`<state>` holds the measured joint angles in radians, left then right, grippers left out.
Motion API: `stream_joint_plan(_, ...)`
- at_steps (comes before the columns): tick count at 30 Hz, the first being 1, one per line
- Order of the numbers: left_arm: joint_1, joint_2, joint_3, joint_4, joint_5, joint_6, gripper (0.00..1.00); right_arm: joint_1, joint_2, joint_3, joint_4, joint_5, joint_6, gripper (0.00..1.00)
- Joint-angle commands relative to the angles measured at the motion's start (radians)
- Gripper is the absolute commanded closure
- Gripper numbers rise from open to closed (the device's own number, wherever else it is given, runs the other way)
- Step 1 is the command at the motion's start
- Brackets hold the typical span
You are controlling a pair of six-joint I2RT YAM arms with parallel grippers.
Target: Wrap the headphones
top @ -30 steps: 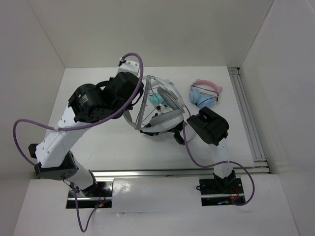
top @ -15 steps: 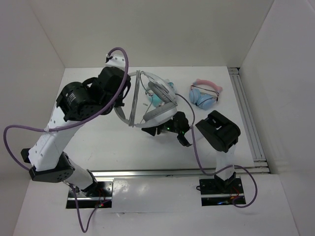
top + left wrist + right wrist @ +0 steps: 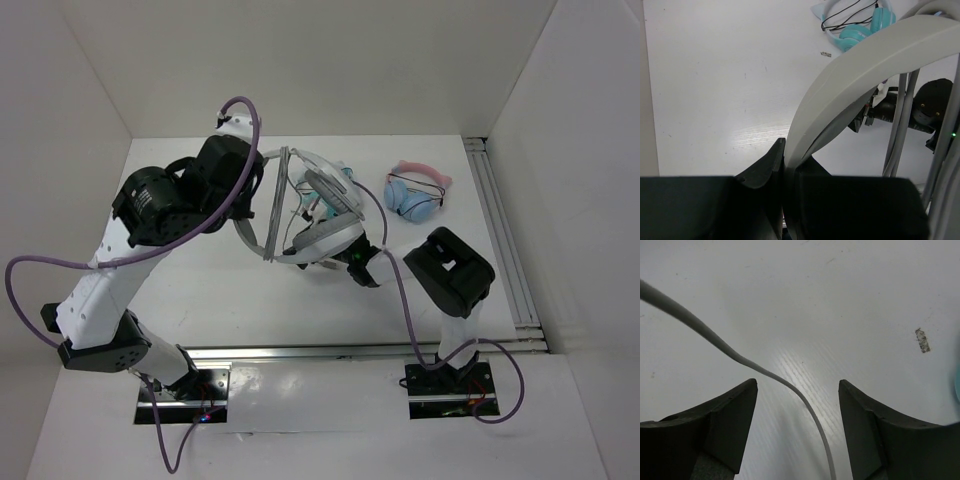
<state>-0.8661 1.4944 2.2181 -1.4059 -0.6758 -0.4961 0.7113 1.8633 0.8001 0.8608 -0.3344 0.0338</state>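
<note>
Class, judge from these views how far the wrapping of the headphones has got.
Done: the left hand is shut on the headband of the headphones. In hand: the cable runs loose through the open right hand, ungripped. Left: that free length is not yet wound; how many turns are laid cannot be told.

Band of headphones (image 3: 855,70) — smooth matt light-grey plastic; cable (image 3: 710,335) smooth, rubbery-looking. Table (image 3: 715,75) white, smooth, faint sheen — rough scuff (image 3: 922,340) at 2 o'clock, right wrist view.
</note>
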Motion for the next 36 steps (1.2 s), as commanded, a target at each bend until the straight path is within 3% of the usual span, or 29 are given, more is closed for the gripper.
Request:
stream_joint_plan(1,0.006,-0.045,0.014,0.108,0.012,-0.009,1.0,0.007,0.031,0.057,-0.06,0.047,-0.06,0.26)
stream_joint_plan(9,0.018,-0.055,0.014,0.088,0.015,0.001,1.0,-0.004,0.191,0.178,-0.059,-0.021,-0.025,0.26)
stream_joint_plan(13,0.039,-0.056,0.014,0.088,0.015,0.01,1.0,-0.013,0.217,0.218,-0.034,-0.032,-0.015,0.32)
stream_joint_plan(17,0.048,-0.056,0.023,0.088,0.024,0.01,1.0,-0.035,0.249,0.269,-0.117,-0.064,0.02,0.54)
stream_joint_plan(18,0.049,-0.056,0.023,0.088,0.024,0.01,1.0,-0.045,0.249,0.281,-0.126,-0.084,0.029,0.77)
stream_joint_plan(19,0.058,-0.056,0.023,0.088,0.024,0.01,1.0,-0.046,0.249,0.272,-0.126,-0.112,0.044,0.88)
stream_joint_plan(21,0.068,-0.065,0.023,0.097,0.024,0.01,1.0,-0.056,0.212,0.232,-0.089,-0.112,0.081,1.0)
stream_joint_plan(27,0.168,-0.065,0.002,0.157,0.01,-0.001,1.0,-0.033,0.038,-0.044,0.006,-0.039,0.167,1.0)
stream_joint_plan(30,0.229,-0.034,-0.008,0.206,0.028,-0.022,1.0,0.029,-0.125,-0.153,-0.003,0.041,0.19,1.0)
stream_joint_plan(36,0.384,0.061,-0.032,0.298,0.047,-0.056,1.0,0.304,-0.38,-0.254,-0.176,0.296,0.19,1.0)
